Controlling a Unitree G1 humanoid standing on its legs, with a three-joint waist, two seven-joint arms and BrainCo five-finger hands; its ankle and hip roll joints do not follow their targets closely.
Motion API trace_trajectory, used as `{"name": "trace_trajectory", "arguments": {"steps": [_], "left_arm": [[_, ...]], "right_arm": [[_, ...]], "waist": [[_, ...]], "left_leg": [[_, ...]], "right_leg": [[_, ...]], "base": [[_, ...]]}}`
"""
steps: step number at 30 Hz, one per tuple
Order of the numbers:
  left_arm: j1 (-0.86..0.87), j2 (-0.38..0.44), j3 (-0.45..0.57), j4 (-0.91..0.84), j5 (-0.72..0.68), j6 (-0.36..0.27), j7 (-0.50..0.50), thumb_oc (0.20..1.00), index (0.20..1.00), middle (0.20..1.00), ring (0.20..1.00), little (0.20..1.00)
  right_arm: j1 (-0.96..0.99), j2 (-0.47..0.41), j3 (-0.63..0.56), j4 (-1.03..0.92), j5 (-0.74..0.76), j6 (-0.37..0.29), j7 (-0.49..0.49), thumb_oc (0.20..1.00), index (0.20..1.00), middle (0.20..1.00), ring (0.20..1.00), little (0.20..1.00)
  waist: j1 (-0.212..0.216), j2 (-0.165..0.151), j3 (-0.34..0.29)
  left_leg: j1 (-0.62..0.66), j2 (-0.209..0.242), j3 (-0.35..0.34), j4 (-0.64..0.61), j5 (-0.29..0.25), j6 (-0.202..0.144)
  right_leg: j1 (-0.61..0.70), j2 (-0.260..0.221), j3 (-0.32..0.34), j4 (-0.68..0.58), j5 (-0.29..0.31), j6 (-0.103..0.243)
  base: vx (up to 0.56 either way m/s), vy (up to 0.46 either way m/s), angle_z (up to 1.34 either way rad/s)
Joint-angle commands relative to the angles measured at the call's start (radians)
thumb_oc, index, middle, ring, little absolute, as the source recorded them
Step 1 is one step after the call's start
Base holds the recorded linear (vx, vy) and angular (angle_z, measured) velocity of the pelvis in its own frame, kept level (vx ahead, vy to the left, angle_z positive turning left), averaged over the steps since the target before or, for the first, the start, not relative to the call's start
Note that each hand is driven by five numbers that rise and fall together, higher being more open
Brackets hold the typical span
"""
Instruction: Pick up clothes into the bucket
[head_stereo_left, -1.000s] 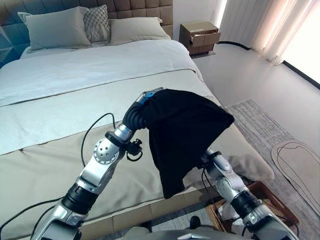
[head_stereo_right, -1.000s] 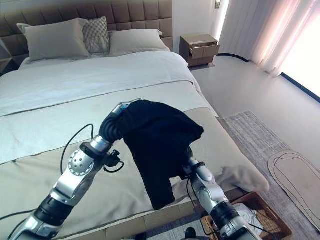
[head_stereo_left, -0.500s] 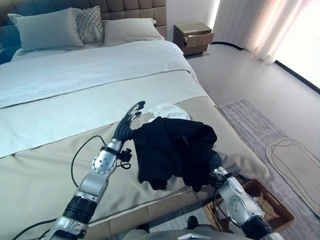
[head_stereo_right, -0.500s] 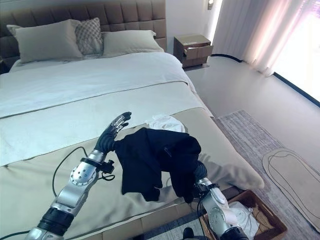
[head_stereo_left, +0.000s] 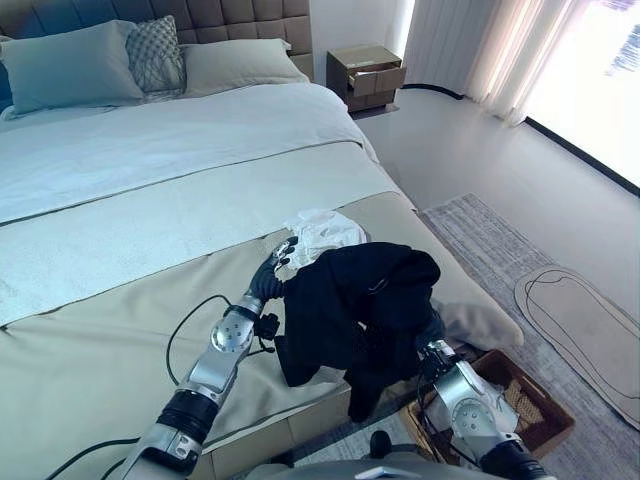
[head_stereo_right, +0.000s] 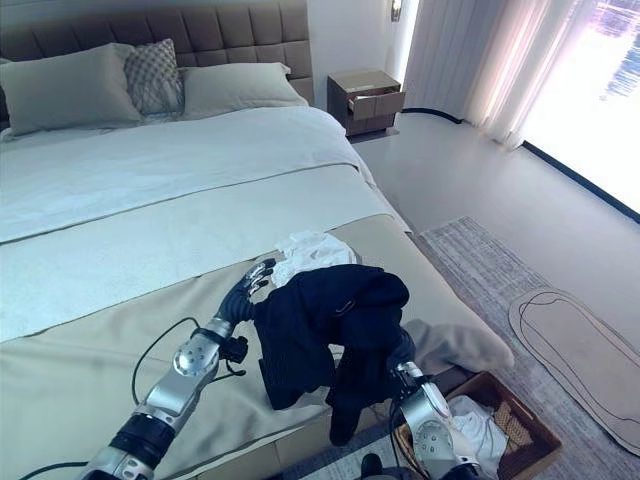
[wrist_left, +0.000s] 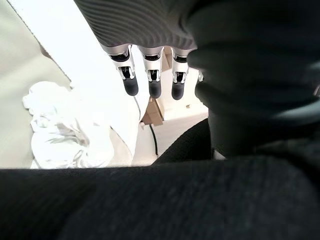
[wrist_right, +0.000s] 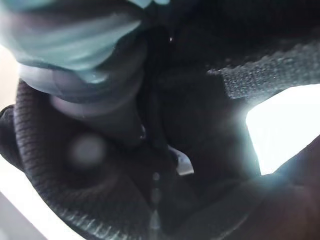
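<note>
Bed (head_stereo_left: 120, 300) carried a limp black garment (head_stereo_left: 355, 300), light, best bunched; left hand (head_stereo_left: 275, 270) lay released beside it, right hand gripped it.

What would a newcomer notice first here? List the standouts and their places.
A bulky black garment hangs over the bed's foot corner, draped over the right arm. The left hand, fingers straight, sits at its edge, beside a crumpled white cloth on the beige bedspread. Below on the floor stands a brown woven basket holding white laundry.
</note>
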Motion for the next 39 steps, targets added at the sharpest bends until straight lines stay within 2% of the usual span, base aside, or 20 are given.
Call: {"name": "trace_trajectory", "arguments": {"steps": [1,2,3,6,7,9,10,11,13,25,30,33,39], "left_arm": [[-0.035,0.022,0.055,-0.007,-0.054,-0.066,0.011,1.0,1.0,1.0,1.0,1.0],[-0.034,0.022,0.055,-0.008,-0.054,-0.066,0.011,1.0,1.0,1.0,1.0,1.0],[0.01,0.022,0.081,-0.02,-0.079,-0.077,0.005,1.0,1.0,1.0,1.0,1.0],[0.05,0.026,0.105,-0.027,-0.094,-0.085,-0.001,1.0,1.0,1.0,1.0,1.0],[0.086,0.029,0.126,-0.031,-0.107,-0.09,-0.008,1.0,1.0,1.0,1.0,1.0],[0.097,0.032,0.133,-0.03,-0.104,-0.093,-0.008,1.0,1.0,1.0,1.0,1.0],[0.115,0.038,0.148,-0.021,-0.098,-0.099,-0.007,1.0,1.0,1.0,1.0,1.0],[0.115,0.038,0.147,-0.021,-0.098,-0.099,-0.007,1.0,1.0,1.0,1.0,1.0],[0.133,0.045,0.164,-0.013,-0.084,-0.112,-0.007,1.0,1.0,1.0,1.0,1.0],[0.196,0.023,0.227,-0.007,-0.115,-0.139,0.02,1.0,1.0,1.0,1.0,1.0],[0.228,0.011,0.269,-0.011,-0.099,-0.161,0.066,1.0,1.0,1.0,1.0,1.0],[0.24,-0.003,0.277,-0.011,-0.137,-0.165,0.064,1.0,1.0,1.0,1.0,1.0],[0.265,-0.025,0.271,-0.042,-0.218,-0.179,0.037,1.0,1.0,1.0,1.0,1.0]], "right_arm": [[-0.034,0.039,-0.131,-0.173,0.076,-0.116,-0.012,0.2,0.2,0.2,0.2,0.2],[-0.034,0.039,-0.131,-0.173,0.076,-0.116,-0.013,0.2,0.2,0.2,0.2,0.2],[-0.035,0.048,-0.2,-0.202,0.079,-0.153,-0.036,0.2,0.2,0.2,0.2,0.2],[-0.038,0.041,-0.269,-0.217,0.052,-0.188,-0.07,0.2,0.2,0.2,0.2,0.2],[-0.047,0.033,-0.331,-0.224,0.025,-0.221,-0.104,0.2,0.2,0.2,0.2,0.2],[-0.054,0.028,-0.353,-0.226,0.005,-0.234,-0.123,0.2,0.2,0.2,0.2,0.2],[-0.063,0.008,-0.401,-0.229,-0.043,-0.256,-0.158,0.2,0.2,0.2,0.2,0.2],[-0.062,0.008,-0.4,-0.23,-0.044,-0.255,-0.159,0.2,0.2,0.2,0.2,0.2],[-0.076,-0.044,-0.453,-0.229,-0.172,-0.28,-0.228,0.2,0.2,0.2,0.2,0.2],[-0.084,-0.049,-0.557,-0.278,-0.193,-0.334,-0.278,0.2,0.2,0.2,0.2,0.2],[-0.09,-0.044,-0.651,-0.296,-0.184,-0.393,-0.333,0.2,0.2,0.2,0.2,0.2],[-0.093,-0.061,-0.686,-0.295,-0.212,-0.411,-0.38,0.2,0.2,0.2,0.2,0.2],[-0.093,-0.097,-0.706,-0.221,-0.275,-0.395,-0.461,0.2,0.2,0.2,0.2,0.2]], "waist": [[-0.016,-0.053,-0.01],[-0.015,-0.053,-0.01],[-0.016,-0.052,-0.01],[-0.017,-0.052,-0.011],[-0.016,-0.051,-0.013],[-0.016,-0.052,-0.013],[-0.015,-0.056,-0.014],[-0.015,-0.054,-0.015],[-0.016,-0.06,-0.016],[-0.017,-0.068,-0.007],[-0.023,-0.072,-0.006],[-0.025,-0.075,-0.003],[-0.032,-0.083,0.017]], "left_leg": [[-0.011,-0.037,0.036,0.128,-0.111,0.027],[-0.011,-0.037,0.037,0.128,-0.111,0.027],[-0.011,-0.038,0.037,0.13,-0.114,0.029],[-0.009,-0.039,0.039,0.132,-0.118,0.031],[-0.008,-0.039,0.039,0.131,-0.121,0.032],[-0.008,-0.039,0.04,0.133,-0.122,0.033],[-0.016,-0.044,0.041,0.135,-0.113,0.035],[-0.011,-0.041,0.041,0.134,-0.123,0.034],[-0.021,-0.046,0.043,0.137,-0.114,0.037],[-0.03,-0.053,0.046,0.156,-0.126,0.047],[-0.034,-0.062,0.054,0.165,-0.137,0.056],[-0.037,-0.07,0.059,0.17,-0.14,0.061],[-0.046,-0.091,0.082,0.184,-0.151,0.078]], "right_leg": [[-0.03,-0.041,-0.04,0.056,0.009,0.03],[-0.03,-0.04,-0.04,0.057,0.009,0.03],[-0.031,-0.041,-0.038,0.058,0.009,0.031],[-0.03,-0.041,-0.035,0.06,0.008,0.03],[-0.03,-0.042,-0.035,0.06,0.008,0.031],[-0.029,-0.043,-0.034,0.06,0.008,0.032],[-0.037,-0.046,-0.033,0.062,0.014,0.032],[-0.031,-0.043,-0.034,0.06,0.007,0.032],[-0.041,-0.046,-0.03,0.064,0.016,0.032],[-0.052,-0.047,-0.015,0.076,0.015,0.033],[-0.059,-0.053,-0.003,0.082,0.018,0.043],[-0.065,-0.06,0.004,0.087,0.021,0.047],[-0.095,-0.076,0.039,0.11,0.037,0.065]], "base": [[0.0,0.0,0.0],[0.01,0.016,-0.04],[0.02,0.015,-0.08],[0.02,0.015,-0.11],[0.02,0.013,-0.08],[-0.02,0.006,0.0],[0.0,0.0,0.0],[-0.04,0.011,-0.01],[-0.02,0.007,-0.03],[0.0,0.006,-0.02],[-0.02,0.035,-0.04],[-0.04,0.055,-0.07],[-0.08,0.074,-0.11]]}}
